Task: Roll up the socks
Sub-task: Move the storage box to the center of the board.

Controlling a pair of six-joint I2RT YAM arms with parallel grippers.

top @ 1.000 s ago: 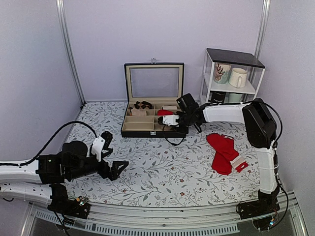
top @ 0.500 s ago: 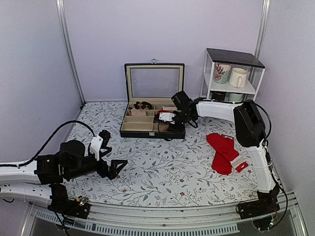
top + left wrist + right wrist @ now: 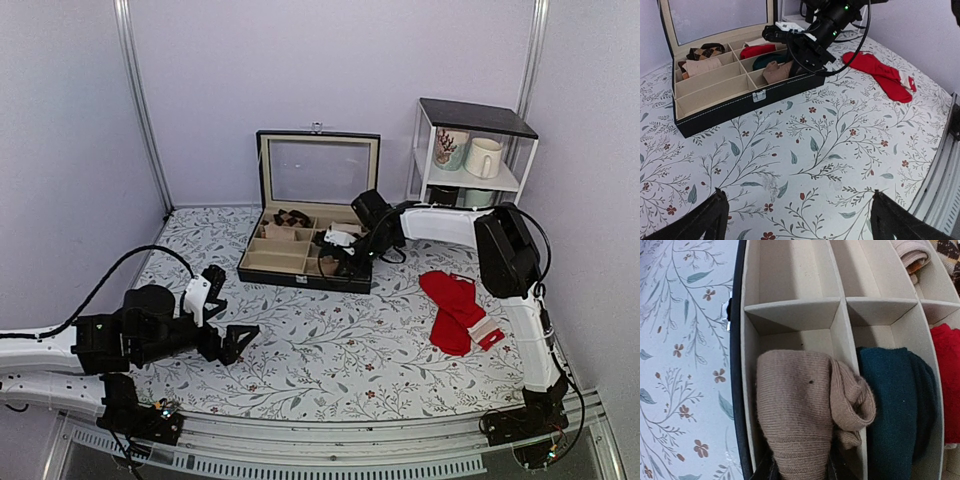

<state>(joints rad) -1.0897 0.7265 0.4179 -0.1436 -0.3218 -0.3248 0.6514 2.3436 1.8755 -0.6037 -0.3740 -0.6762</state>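
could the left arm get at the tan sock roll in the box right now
Probably not cleanly. The right gripper is shut on the tan sock roll in the front right compartment of the box, with its arm over that corner. The left gripper is open, with bare table between it and the box.

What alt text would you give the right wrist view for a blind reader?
A tan sock roll sits in a compartment of a divided box, pinched between dark fingers at the bottom edge. A teal roll fills the next one.
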